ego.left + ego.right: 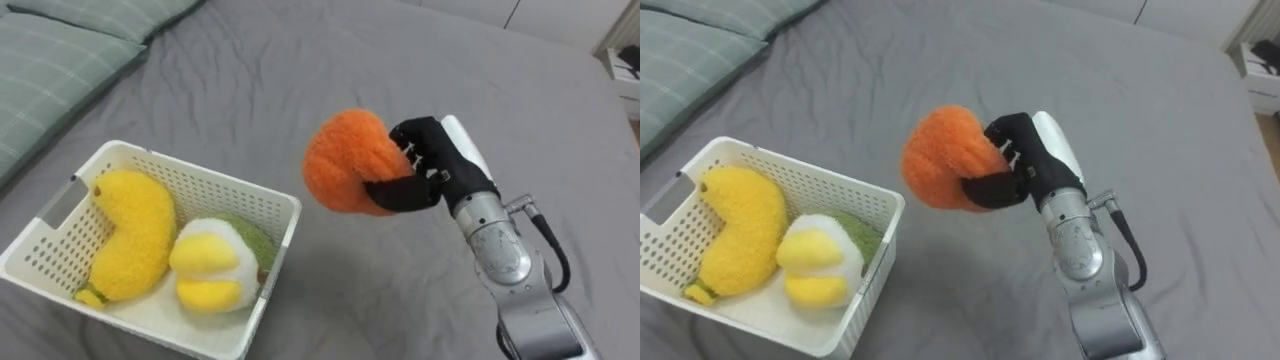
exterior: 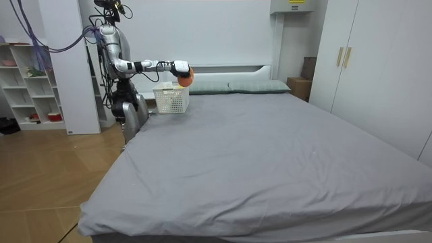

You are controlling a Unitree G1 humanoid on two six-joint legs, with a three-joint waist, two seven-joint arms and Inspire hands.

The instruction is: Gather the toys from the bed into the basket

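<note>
My right hand (image 1: 425, 165) (image 1: 1025, 160) is curled round an orange plush toy (image 1: 345, 160) (image 1: 940, 155) and holds it in the air above the grey bed (image 1: 400, 60), just right of the white basket (image 1: 275, 225) (image 1: 885, 220). In the basket lie a yellow banana-shaped plush (image 1: 130, 230) (image 1: 735, 235) and a white, yellow and green plush (image 1: 210, 262) (image 1: 818, 262). In the room view I stand at the head corner of the bed, my right arm stretched over the basket (image 2: 171, 99) with the orange toy (image 2: 185, 77) in the hand (image 2: 178, 68).
Green checked pillows (image 1: 55, 50) (image 2: 250, 86) lie along the head of the bed. The grey sheet spreads wide to the right of the basket. White shelves (image 2: 30, 88) stand at the room view's left, wardrobes (image 2: 364, 61) at its right.
</note>
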